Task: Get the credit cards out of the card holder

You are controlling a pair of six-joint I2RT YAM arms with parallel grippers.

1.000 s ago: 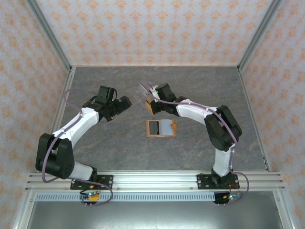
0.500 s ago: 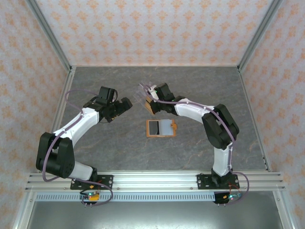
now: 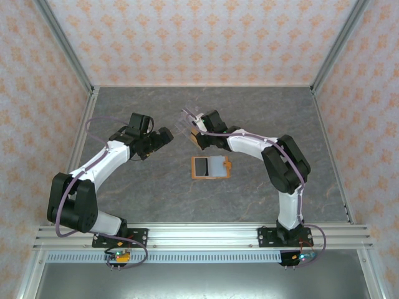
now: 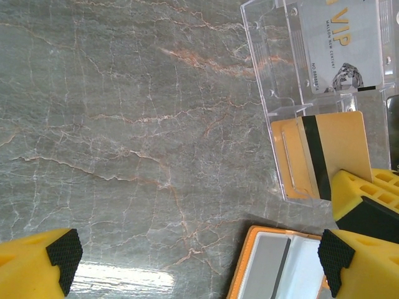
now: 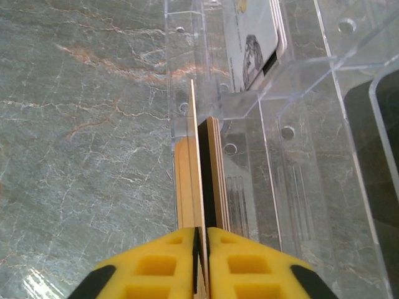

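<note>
Top external: card holder (image 3: 211,167) lies open mid-counter; just beyond it, right gripper (image 3: 198,136), jaws clamped on a tan card (image 3: 199,141). Left wrist: left gripper (image 4: 199,261), jaws wide, card holder beneath, beside one pad. Right wrist: tan card edge-on between shut jaws, over clear tray (image 5: 299,156).

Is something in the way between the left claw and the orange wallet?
No, nothing visible. The left claw is open, and bare table lies between it and the wallet. The right claw pinches a card off to the side.
</note>
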